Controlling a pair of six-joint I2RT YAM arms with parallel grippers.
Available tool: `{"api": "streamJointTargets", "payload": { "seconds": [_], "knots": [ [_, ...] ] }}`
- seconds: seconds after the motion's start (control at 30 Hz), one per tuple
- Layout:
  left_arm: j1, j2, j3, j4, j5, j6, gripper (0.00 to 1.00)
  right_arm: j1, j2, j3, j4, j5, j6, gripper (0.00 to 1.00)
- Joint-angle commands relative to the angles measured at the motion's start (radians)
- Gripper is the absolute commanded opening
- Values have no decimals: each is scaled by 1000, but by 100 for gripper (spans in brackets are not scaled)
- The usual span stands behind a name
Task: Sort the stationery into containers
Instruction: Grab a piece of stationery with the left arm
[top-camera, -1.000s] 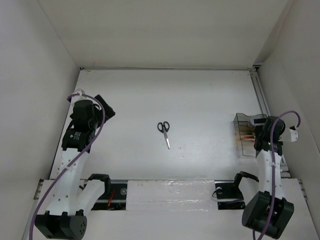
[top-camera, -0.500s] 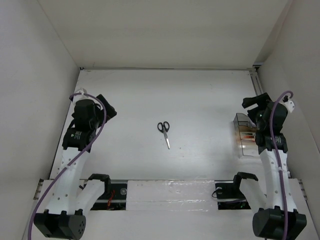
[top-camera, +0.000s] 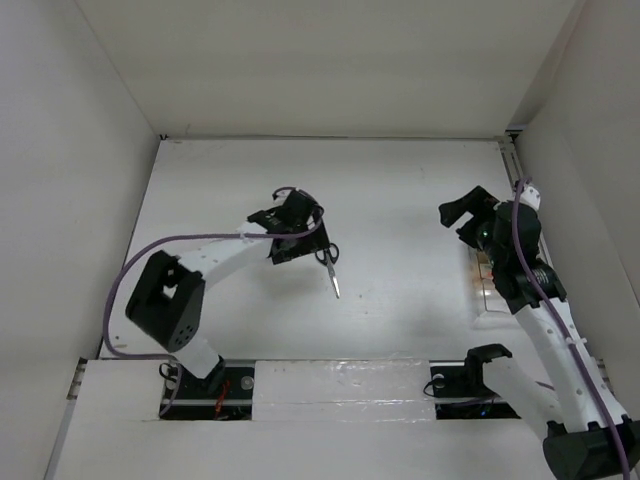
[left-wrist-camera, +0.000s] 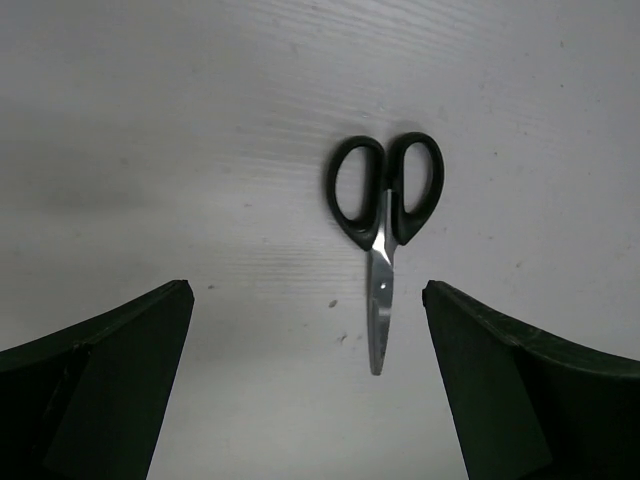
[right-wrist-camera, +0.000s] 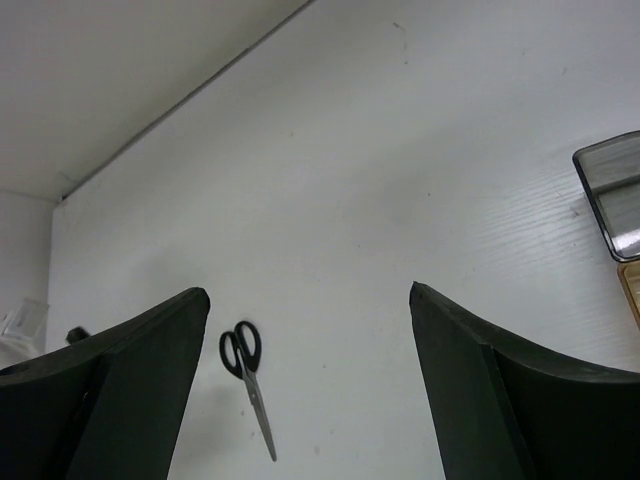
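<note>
white table (top-camera: 400, 190), walled in white, fills your overhead view. your scissors (left-wrist-camera: 383, 215) lie flat near its middle, blades closed, tips toward the arms' bases. your left gripper (left-wrist-camera: 306, 300) hangs above them, jaws spread wide, holding nothing. your right gripper (right-wrist-camera: 310, 300) is likewise wide apart and empty, raised at the right side near a smoky container (right-wrist-camera: 612, 190).

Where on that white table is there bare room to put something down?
Bare: the far strip of the table along the back wall, and the stretch between the scissors and the plastic boxes. Crowded: the middle, where the left fingers hover at the scissors, and the right edge by the boxes.
</note>
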Motion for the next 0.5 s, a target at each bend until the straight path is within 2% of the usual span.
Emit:
{"api": "streamJointTargets", "payload": {
  "seconds": [0.0,0.2,0.47],
  "knots": [
    [-65,77,125,25,-41,-64,100,65,-1,60,-35,53,-51,88],
    [-84,217,190,11,-52,-77,100,142,-23,42,-36,53,-60,89],
    [-84,268,253,-58,-130,-100,90,186,-14,22,-6,53,-60,89]
  ]
}}
